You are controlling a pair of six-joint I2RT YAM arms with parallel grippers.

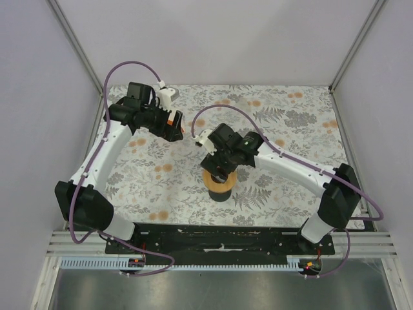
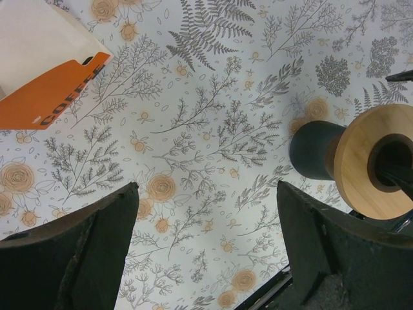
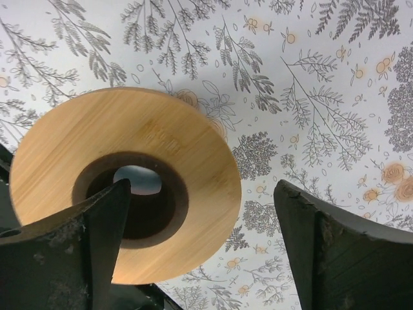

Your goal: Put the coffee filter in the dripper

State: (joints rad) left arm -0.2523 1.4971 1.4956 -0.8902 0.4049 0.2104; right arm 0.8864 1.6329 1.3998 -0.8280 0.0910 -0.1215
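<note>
Dripper (image 1: 219, 184) stands under the spread right gripper (image 3: 201, 194); left gripper (image 2: 208, 190), also spread, hangs well apart.

Left arm (image 1: 106, 152): reached toward the far left corner of the surface (image 1: 303, 129).
Left claw (image 2: 206, 194): fingers spread wide, empty.
Right arm (image 1: 290, 166): stretched from the right edge to mid-surface.
Right claw (image 3: 201, 194): pointed down, fingers apart, empty.

I see floral cloth (image 1: 303, 123) over whole table: grey ferns, sprigs, orange blooms on white. Pack (image 2: 42, 61) lies flat on cloth, far left side. White with orange band, black letters COFFEE along band. Part runs out of my left view. Plain pale walls (image 1: 213, 39) behind and at both sides. Metal posts (image 1: 353, 45) at far corners. Slotted white duct (image 1: 213, 263) along near edge.
</note>
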